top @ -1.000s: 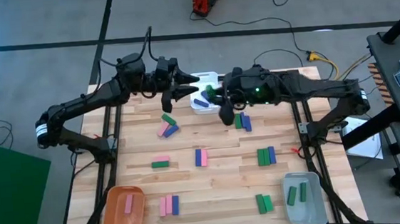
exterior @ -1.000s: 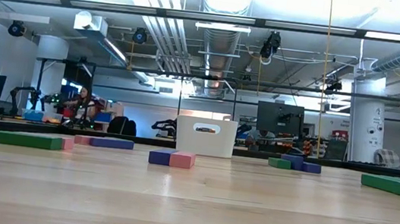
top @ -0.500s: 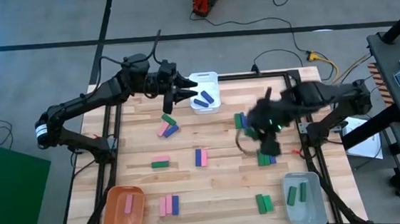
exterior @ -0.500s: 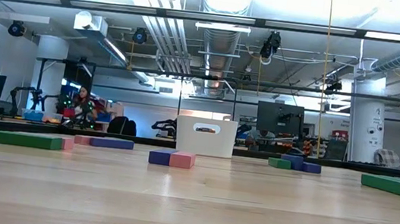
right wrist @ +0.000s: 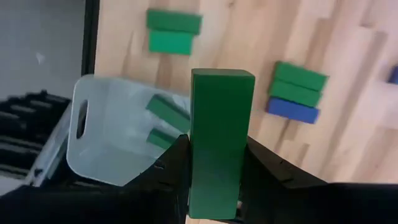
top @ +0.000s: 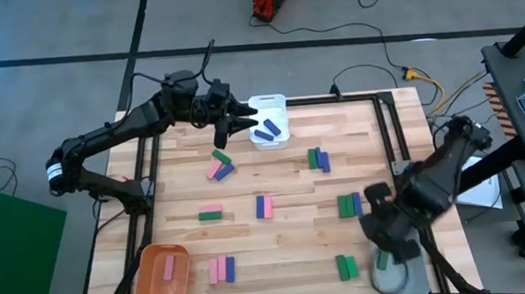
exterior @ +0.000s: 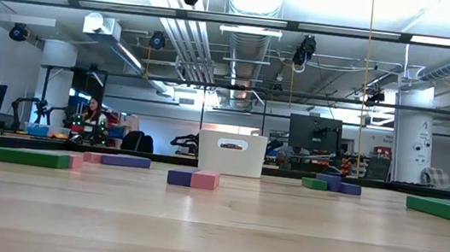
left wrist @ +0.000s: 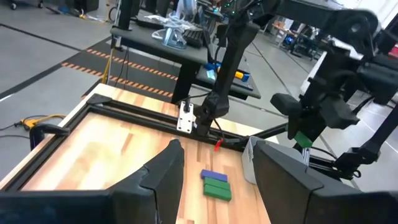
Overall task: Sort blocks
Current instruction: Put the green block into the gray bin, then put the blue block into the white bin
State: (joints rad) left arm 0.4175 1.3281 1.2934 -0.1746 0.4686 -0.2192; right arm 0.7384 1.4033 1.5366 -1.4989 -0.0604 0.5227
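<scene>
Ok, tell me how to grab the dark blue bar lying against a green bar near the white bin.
Come straight down on the dark blue bar and probably pinch its two short ends: one long side touches the green bar, leaving no gap. The left gripper is nearest.

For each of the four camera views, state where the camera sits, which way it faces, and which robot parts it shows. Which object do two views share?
High: overhead, straight down; both arms, left tool near white bin.
Low: table height, level; one arm tip at the top.
Left wrist: forward past own fingers.
Right wrist: down onto grey bin; right tool grips green block.
Shared: white bin.
</scene>
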